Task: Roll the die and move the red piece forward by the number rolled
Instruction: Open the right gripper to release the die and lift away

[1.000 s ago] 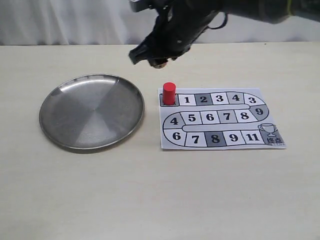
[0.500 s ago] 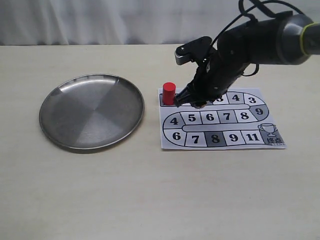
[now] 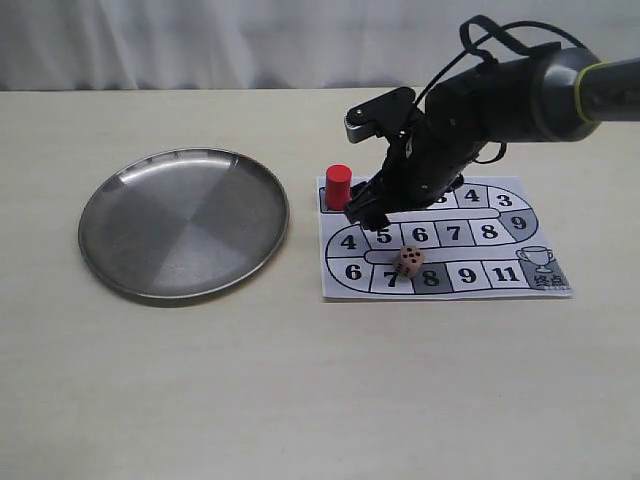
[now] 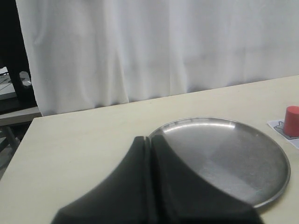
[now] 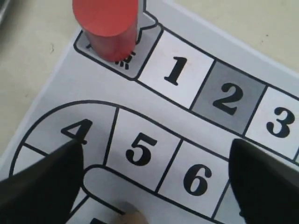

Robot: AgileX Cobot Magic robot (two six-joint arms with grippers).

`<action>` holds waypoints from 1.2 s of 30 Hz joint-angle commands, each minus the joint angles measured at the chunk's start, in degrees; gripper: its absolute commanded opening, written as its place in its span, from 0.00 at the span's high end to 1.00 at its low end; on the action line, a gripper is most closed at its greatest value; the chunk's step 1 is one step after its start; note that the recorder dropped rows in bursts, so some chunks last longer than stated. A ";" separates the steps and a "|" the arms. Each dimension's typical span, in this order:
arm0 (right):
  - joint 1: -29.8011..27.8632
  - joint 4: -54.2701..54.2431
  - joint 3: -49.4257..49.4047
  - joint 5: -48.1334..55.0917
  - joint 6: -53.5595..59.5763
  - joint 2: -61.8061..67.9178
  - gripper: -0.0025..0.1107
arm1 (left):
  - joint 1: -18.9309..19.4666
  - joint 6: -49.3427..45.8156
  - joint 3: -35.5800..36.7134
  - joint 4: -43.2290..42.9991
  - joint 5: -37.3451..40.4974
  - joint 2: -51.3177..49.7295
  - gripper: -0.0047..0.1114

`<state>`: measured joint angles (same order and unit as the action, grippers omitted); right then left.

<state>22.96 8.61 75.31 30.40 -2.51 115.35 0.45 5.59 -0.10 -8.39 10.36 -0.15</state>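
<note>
The die (image 3: 410,260), a pale tan cube with dark pips, lies on the paper board (image 3: 333,285) where squares 7 and 8 meet. A blurred tan corner of the die (image 5: 134,217) shows between my right gripper's fingers. The red piece (image 3: 338,187) stands upright on the start square before square 1, and the red piece (image 5: 106,28) is close in the right wrist view. My right gripper (image 3: 375,212) hovers open over squares 5 and 6, holding nothing; the right gripper (image 5: 154,186) has its fingers wide apart. My left gripper (image 4: 149,138) is shut and empty, off to the plate's side.
A round steel plate (image 3: 184,223) sits left of the board, with nothing in it; the plate (image 4: 224,154) shows at the lower right of the left wrist view, with the red piece (image 4: 292,120) beyond it. White curtain runs along the table's far edge.
The right arm dropped from above the table's far side down to the board and opened. The die, held in the right gripper before, now lies on the board near squares 7 and 8.
</note>
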 commanded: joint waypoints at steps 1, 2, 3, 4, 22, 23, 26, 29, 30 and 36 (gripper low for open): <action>-0.27 0.42 1.84 1.39 -0.08 -3.12 0.32 | -0.48 0.05 0.10 0.11 -0.42 0.15 0.96; -0.27 0.42 2.22 1.94 -0.08 -4.15 0.35 | -0.48 0.05 0.10 0.11 -0.42 0.15 0.96; -0.27 0.42 2.39 2.56 -0.08 -5.07 0.38 | -0.48 0.05 0.10 0.11 -0.42 0.15 0.96; -0.27 0.42 2.52 3.13 -0.08 -6.66 0.43 | -0.48 0.05 0.10 0.11 -0.42 0.15 0.96; -0.27 -3.16 -21.37 -5.20 -0.95 -13.98 0.94 | -0.48 0.05 0.10 0.11 -0.42 0.15 0.96; -0.27 -3.26 -21.87 -5.87 -0.95 -12.98 0.94 | -0.48 0.05 0.10 0.11 -0.42 0.15 0.96; -0.27 -3.48 -22.09 -5.74 -0.95 -11.49 0.94 | -0.48 0.05 0.10 0.11 -0.42 0.15 0.96; -0.27 -4.46 -22.09 -5.84 -0.95 -11.09 0.94 | -0.48 0.05 0.10 0.11 -0.42 0.15 0.96; -0.27 -4.74 -22.09 -5.95 -0.95 -11.09 0.94 | -0.48 0.05 0.10 0.11 -0.42 0.15 0.96; -0.15 -4.74 -22.09 -6.10 -0.95 -11.09 0.94 | -0.48 0.05 0.10 0.11 -0.42 0.15 0.96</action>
<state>22.96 4.18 53.46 25.00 -3.42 104.36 0.45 5.59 -0.10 -8.39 10.36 -0.15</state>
